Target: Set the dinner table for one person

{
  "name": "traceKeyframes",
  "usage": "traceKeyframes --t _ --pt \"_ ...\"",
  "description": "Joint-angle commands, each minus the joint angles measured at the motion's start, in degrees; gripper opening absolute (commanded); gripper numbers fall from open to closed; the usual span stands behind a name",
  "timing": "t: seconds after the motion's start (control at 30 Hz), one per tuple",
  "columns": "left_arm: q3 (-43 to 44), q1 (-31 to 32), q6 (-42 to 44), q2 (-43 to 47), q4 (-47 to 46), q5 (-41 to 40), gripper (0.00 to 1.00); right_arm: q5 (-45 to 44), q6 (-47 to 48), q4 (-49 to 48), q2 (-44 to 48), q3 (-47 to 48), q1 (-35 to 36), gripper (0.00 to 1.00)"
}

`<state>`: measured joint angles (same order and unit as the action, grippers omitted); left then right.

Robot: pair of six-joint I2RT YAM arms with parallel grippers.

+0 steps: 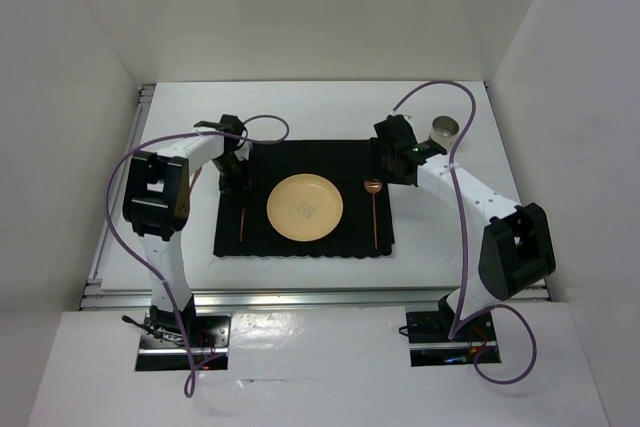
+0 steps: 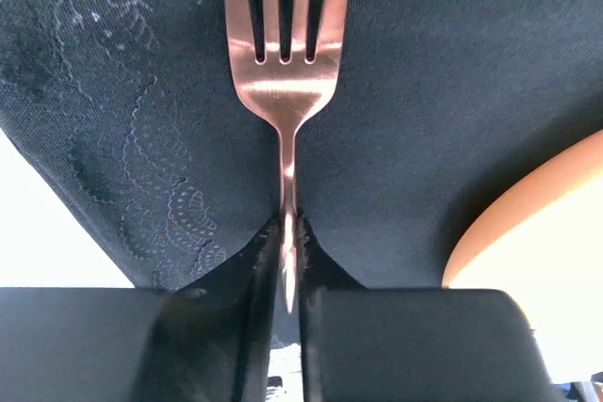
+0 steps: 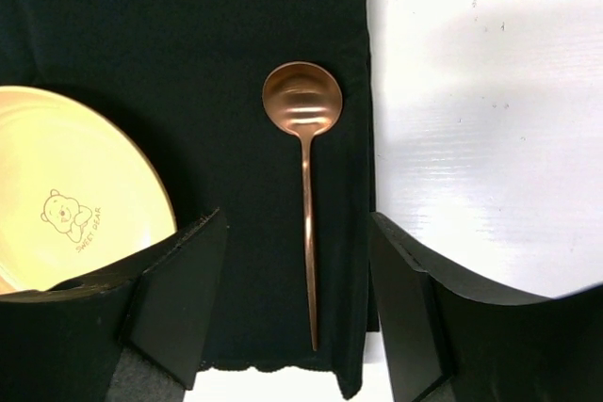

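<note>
There are two arms, each ending in one claw, and one each of placemat, fork, plate, spoon and glass.

At the left, the left claw [image 2: 287, 261] is closed onto the thin handle of the copper fork [image 2: 283, 91], its two fingers pressed against either side. The four tines lie flat on the black placemat [image 1: 300, 155]. The placemat is a cloth with a faint stitched pattern and a scalloped near edge.

The round yellow plate [image 1: 305, 208] sits just right of the fork, in the middle of the placemat. Its face shows a small bear drawing with lettering.

The copper spoon [image 3: 303, 138] lies right of the plate, near the placemat's right edge, bowl up and parallel to the fork. The right claw [image 3: 294, 228] hangs above the spoon's handle with its fingers spread wide on either side. It grips nothing.

At the far right, off the placemat, the glass [image 1: 445, 130] stands upright on the bare surface behind the right arm. What it holds, I cannot tell.

The worktop [image 1: 330, 107] is a large, plain white rectangle. Silver metal rails run along its left and near edges. It lies under everything else, with white walls on three sides, and the arm bases stand at its near edge.
</note>
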<state>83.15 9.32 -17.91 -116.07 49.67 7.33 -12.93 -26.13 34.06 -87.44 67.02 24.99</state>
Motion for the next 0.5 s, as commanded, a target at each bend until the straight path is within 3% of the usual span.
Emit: traceKeyframes --t 0.0,0.1,0.13,0.2,0.27,0.47 --pt "2.1 0.3 0.6 -0.3 0.2 -0.4 0.19 -1.7 -0.6 0.4 1.2 1.2 0.5 0.70" --pt "2.1 0.3 1.2 1.2 0.2 -0.4 0.22 -1.7 -0.6 1.0 0.1 1.8 0.5 0.70" --pt "2.1 0.3 1.2 1.2 0.2 -0.4 0.29 -1.7 -0.6 1.0 0.1 1.8 0.5 0.70" --pt "2.1 0.3 1.2 1.7 0.8 -1.8 0.55 -1.7 -0.6 1.0 0.1 2.3 0.5 0.70" --pt "2.7 -0.4 1.7 2.2 1.3 -2.3 0.71 -1.2 -0.6 1.0 0.1 2.3 0.5 0.70" --pt "2.7 -1.1 3.7 7.3 1.8 -1.0 0.74 -1.2 -0.1 0.5 0.1 2.3 0.5 0.70"
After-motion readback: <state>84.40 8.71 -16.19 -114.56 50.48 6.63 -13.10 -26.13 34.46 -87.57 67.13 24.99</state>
